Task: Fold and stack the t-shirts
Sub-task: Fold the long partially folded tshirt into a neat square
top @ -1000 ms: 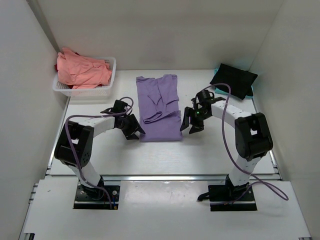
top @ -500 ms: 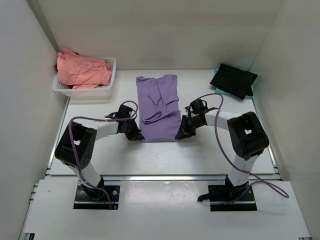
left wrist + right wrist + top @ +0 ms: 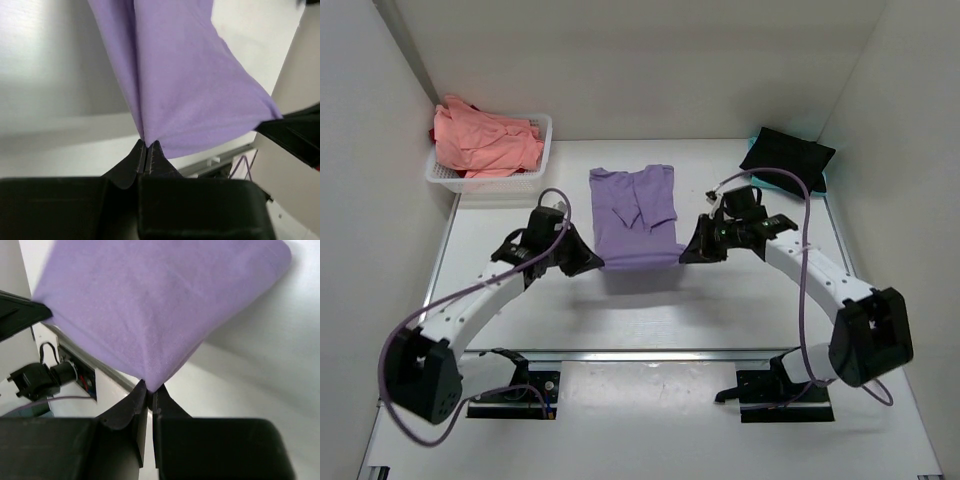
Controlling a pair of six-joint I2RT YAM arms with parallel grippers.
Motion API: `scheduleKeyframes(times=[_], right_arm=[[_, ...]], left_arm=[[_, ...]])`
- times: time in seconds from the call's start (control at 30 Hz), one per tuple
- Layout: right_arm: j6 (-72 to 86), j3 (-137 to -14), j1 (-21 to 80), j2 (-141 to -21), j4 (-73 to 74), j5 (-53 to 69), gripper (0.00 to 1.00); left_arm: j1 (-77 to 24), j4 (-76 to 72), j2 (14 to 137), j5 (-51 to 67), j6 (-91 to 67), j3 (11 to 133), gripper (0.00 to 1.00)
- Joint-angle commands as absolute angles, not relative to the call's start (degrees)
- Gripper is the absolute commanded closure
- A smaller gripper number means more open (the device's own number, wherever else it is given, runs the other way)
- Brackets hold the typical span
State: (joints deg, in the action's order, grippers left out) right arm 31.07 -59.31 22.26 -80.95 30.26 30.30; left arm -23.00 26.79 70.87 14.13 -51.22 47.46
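Note:
The lavender-purple t-shirt lies lengthwise in the middle of the table, its near hem lifted off the surface. My left gripper is shut on the hem's near left corner, and the cloth fans up from its tips. My right gripper is shut on the near right corner, where the purple cloth rises from its closed jaws. Salmon-pink t-shirts are heaped in the basket at the back left. A folded black t-shirt lies at the back right on a teal one.
The white lattice basket stands by the left wall. White walls close the table on the left, back and right. The arm bases sit at the near edge, beyond the table's metal rail.
Both grippers went from open beside the shirt to shut on its near corners. They then lifted the hem and carried it slightly toward the bases, shortening the shirt's outline.

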Motion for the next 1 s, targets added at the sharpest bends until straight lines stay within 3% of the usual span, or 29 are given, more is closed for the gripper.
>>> scheduleKeyframes(times=[0.0, 0.3, 0.47, 0.6, 0.87, 0.93, 0.97], right_arm=[[31.8, -53.0, 24.1, -76.6, 35.0, 29.3, 1.0], [40.8, -35.8, 32.2, -59.6, 36.1, 32.3, 1.0], [40.0, -32.9, 30.5, -58.6, 37.3, 36.3, 1.0], [32.3, -44.2, 24.3, -69.5, 40.3, 37.3, 1.0], [22.1, -89.5, 16.3, -101.8, 48.9, 34.3, 0.99], [22.1, -99.6, 14.3, -112.6, 49.3, 34.1, 0.96], [22.3, -106.2, 13.9, -117.4, 50.4, 33.8, 0.78]], left_arm=[[-24.7, 32.7, 64.9, 13.1, -52.8, 41.2, 1.0], [-28.9, 41.8, 41.2, 15.0, -61.7, 26.3, 1.0], [-27.6, 42.7, 39.1, 18.2, -61.4, 25.0, 1.0], [-23.6, 38.8, 48.7, 19.4, -58.5, 32.2, 1.0], [-11.1, 32.4, 80.0, 18.5, -47.2, 61.5, 1.0], [-9.0, 30.2, 89.9, 17.0, -47.2, 67.9, 0.9], [-8.3, 26.9, 94.2, 16.8, -47.5, 71.3, 0.7]])
